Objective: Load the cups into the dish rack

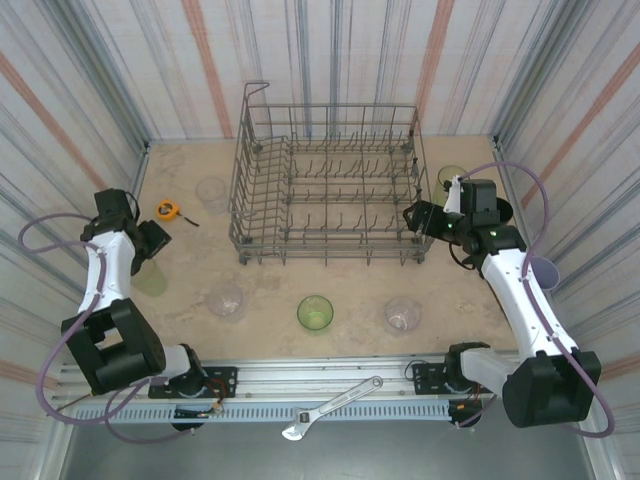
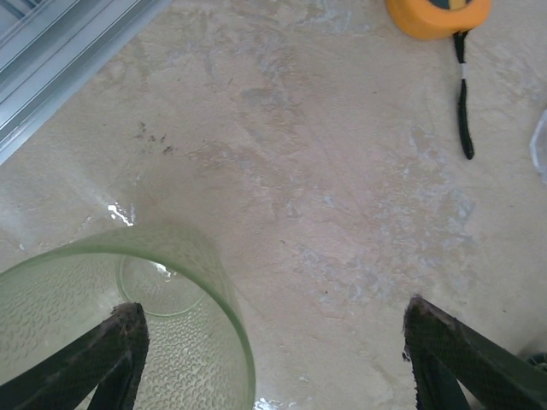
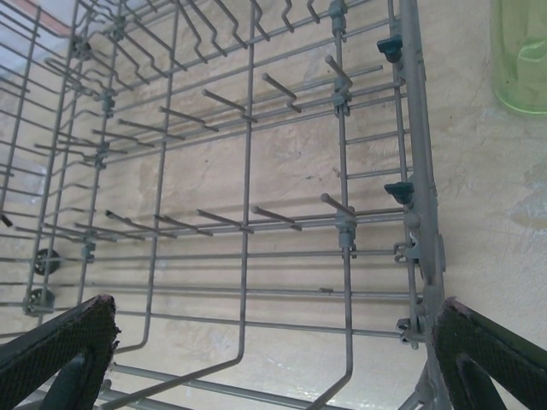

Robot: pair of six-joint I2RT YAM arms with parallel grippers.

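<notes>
A translucent yellow-green plastic tumbler (image 2: 192,286), judged light, slick and best pinched across its thin rim, is pictured on the tabletop (image 2: 342,171) at the wide-open, empty left fingers (image 2: 440,346), the right fingers (image 3: 487,346) likewise agape beside the grey wire dish rack (image 1: 325,243).

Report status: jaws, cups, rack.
Left gripper open, one finger inside green cup. Right gripper open at dish rack, nothing loaded. Tape measure well clear.

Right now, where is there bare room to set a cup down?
Bare table runs between the rack front and the row with the green cup. The rack's inside is empty. Crowded left of it: tape measure, clear cup, left gripper.
</notes>
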